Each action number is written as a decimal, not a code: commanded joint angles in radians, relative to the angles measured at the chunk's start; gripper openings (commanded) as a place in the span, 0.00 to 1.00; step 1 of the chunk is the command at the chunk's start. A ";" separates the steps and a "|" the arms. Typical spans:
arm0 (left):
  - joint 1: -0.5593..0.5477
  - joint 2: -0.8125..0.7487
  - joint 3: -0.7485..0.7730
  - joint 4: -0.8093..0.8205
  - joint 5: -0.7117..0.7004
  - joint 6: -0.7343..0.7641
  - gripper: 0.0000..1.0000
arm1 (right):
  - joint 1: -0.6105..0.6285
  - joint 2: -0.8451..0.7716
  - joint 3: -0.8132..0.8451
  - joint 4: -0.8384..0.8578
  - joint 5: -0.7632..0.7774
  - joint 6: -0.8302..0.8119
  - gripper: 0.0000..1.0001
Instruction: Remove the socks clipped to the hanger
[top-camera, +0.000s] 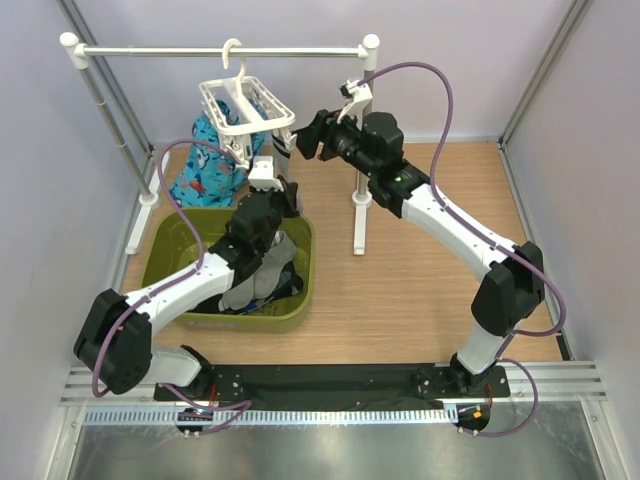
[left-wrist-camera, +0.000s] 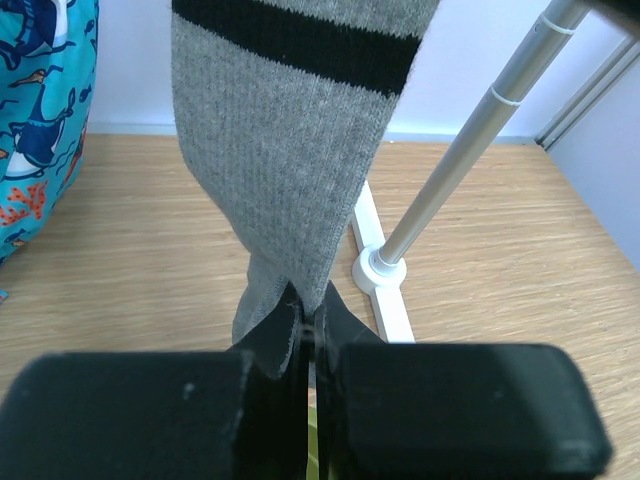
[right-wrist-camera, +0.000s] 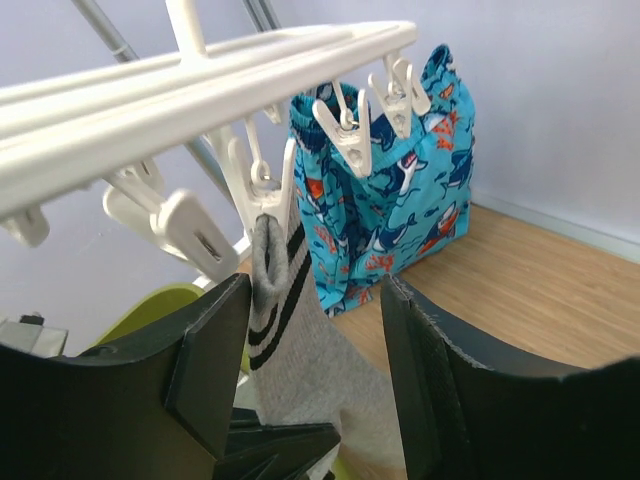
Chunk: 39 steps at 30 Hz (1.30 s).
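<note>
Seeing the white plastic rectangular grid hanger (top-camera: 245, 105) hooked on the bar of the white pole rail stand (top-camera: 220, 48), at the back of the wooden tabletop (top-camera: 420, 290), frame tilted.

Seeing one grey ribbed sock with a black-and-white striped cuff (left-wrist-camera: 290, 150) pegged by its cuff in a white clip (right-wrist-camera: 265, 190) on the hanger's near edge, hanging straight down.

Pinches that sock low down with the left gripper (left-wrist-camera: 310, 330): fingers together, fabric bunched between the black pads (left-wrist-camera: 350, 325). Sits just above the tub in the top view.

Holds the right gripper (top-camera: 308, 135) just beside the hanger frame, level with its lower edge. Fingers (right-wrist-camera: 210, 350) spread wide apart, gripping nothing.

Frames the sock between those fingers in the right wrist view. Can't tell from depth whether flanking it or stopping short of it.

Behind the hanger: a blue shark-print fabric item (right-wrist-camera: 390, 200), on the tabletop beyond the sock, to the left in the top view.

Below the left arm: an olive-green plastic tub (top-camera: 170, 290) on the tabletop, with a heap of grey and black socks (top-camera: 265, 280) inside.
</note>
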 joint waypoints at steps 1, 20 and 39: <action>-0.006 -0.018 -0.001 0.060 -0.024 0.007 0.00 | -0.018 -0.062 0.012 0.080 0.012 0.012 0.61; -0.015 -0.001 0.004 0.075 -0.013 -0.005 0.00 | -0.020 0.104 0.209 0.045 -0.179 -0.006 0.63; -0.032 0.008 0.017 0.089 -0.013 -0.002 0.00 | -0.020 0.122 0.137 0.168 -0.251 -0.016 0.67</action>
